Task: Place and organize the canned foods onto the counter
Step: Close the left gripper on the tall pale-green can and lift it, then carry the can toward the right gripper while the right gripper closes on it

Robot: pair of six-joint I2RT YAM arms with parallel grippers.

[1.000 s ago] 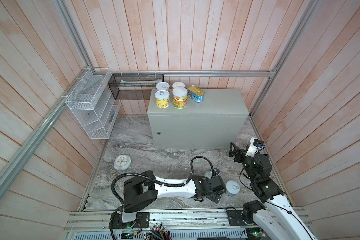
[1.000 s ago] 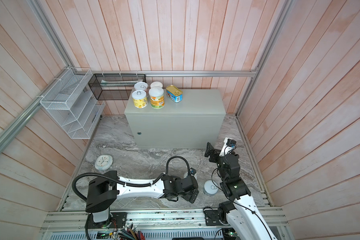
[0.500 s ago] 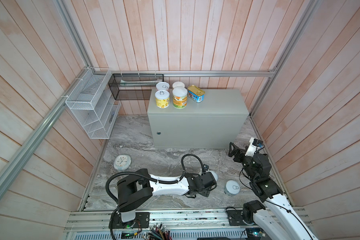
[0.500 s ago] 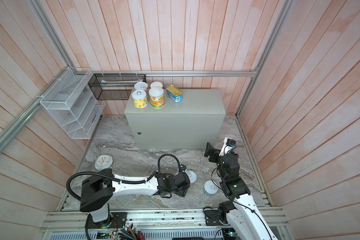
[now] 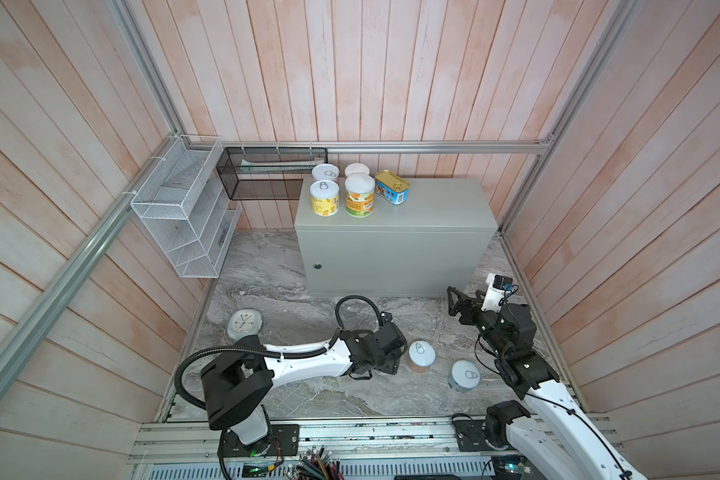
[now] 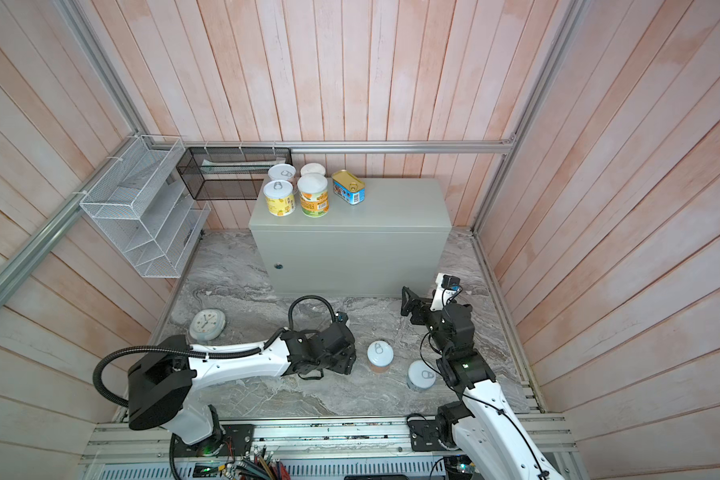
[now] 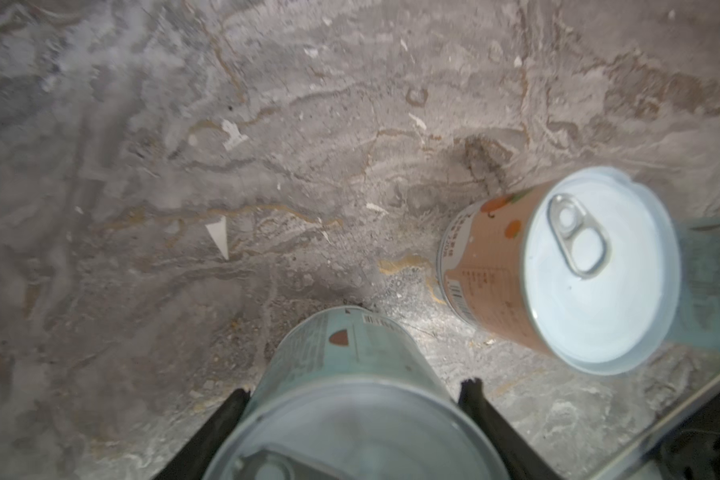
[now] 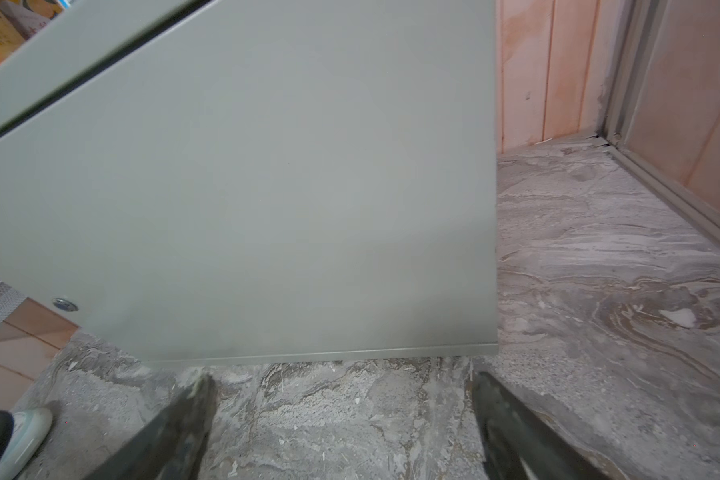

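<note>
In the left wrist view my left gripper is shut on a pale-blue can, one black finger on each side. The wrist hides this can in both top views, where the left gripper is low over the marble. Beside it stand an orange-labelled can and another blue can. On the left end of the counter stand several cans and a gold tin. My right gripper is open and holds nothing, near the counter's front right corner.
A pale-blue clock lies on the marble at the left. A white wire rack and a black mesh basket hang at the back left. Wooden walls enclose the space on three sides.
My left gripper has closed on the pale-blue can and drawn back to the left, uncovering the orange-labelled can. The right arm has hardly moved.
</note>
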